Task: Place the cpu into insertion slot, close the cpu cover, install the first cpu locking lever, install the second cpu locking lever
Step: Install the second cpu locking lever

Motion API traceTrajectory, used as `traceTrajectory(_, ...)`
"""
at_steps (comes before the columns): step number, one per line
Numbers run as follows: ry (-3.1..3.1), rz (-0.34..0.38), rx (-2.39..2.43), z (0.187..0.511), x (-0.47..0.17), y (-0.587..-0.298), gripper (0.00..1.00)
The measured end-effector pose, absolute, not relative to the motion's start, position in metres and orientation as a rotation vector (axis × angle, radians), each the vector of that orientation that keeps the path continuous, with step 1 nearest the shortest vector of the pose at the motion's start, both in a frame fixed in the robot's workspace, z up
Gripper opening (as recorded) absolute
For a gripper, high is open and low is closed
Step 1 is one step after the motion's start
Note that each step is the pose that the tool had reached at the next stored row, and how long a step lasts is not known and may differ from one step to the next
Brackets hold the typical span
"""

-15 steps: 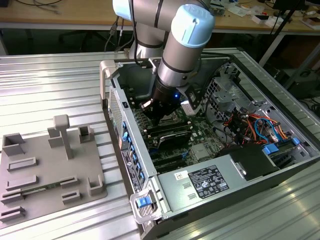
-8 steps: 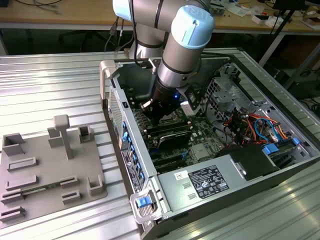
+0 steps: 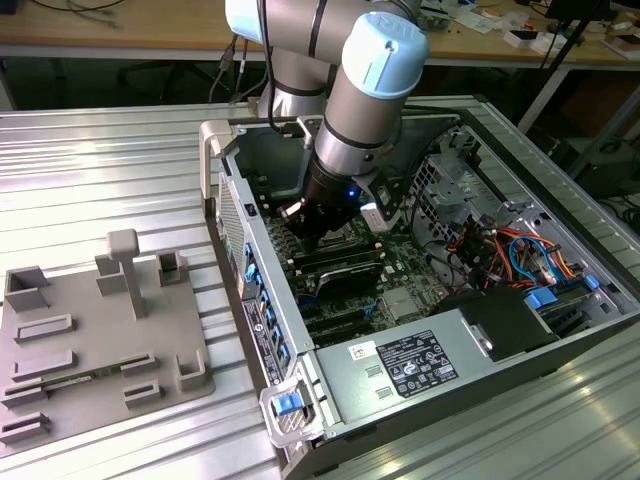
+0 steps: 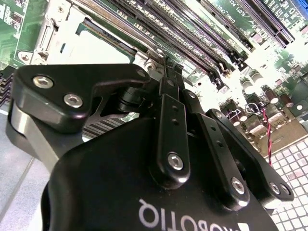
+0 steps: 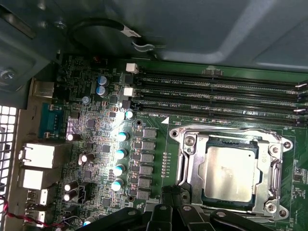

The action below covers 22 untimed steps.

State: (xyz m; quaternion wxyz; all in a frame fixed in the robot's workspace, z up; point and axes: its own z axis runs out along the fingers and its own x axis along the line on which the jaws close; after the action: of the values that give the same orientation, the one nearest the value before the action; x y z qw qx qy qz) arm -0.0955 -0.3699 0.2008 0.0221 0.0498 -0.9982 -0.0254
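The cpu [image 5: 228, 173], a dull silver square chip, lies flat in the insertion slot [image 5: 231, 142] on the green motherboard. The cpu cover [image 5: 192, 168], a silvery frame, lies down around the chip. Thin lever wires run along the frame's two long sides; I cannot tell whether they are latched. My gripper [image 5: 169, 191] hangs just off one corner of the socket, black fingers together with nothing seen between them. In the second wrist view the gripper [image 4: 166, 72] is shut, with the cover [image 4: 62, 29] beyond it. In the exterior view the gripper [image 3: 318, 240] reaches down inside the open computer case [image 3: 215, 150].
Long black memory slots [image 5: 216, 94] run beside the socket. A row of capacitors [image 5: 120, 154] and the rear ports [image 5: 41, 154] lie on its other side. A power supply [image 3: 420, 365] and coloured cables [image 3: 510, 250] crowd the case. A grey fixture plate [image 3: 90, 330] sits at the exterior view's left.
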Motion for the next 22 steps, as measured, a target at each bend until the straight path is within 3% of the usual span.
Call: traceTrajectory(22,-3.092,-0.062,0.154,0.217,-0.095,-0.37,0.11)
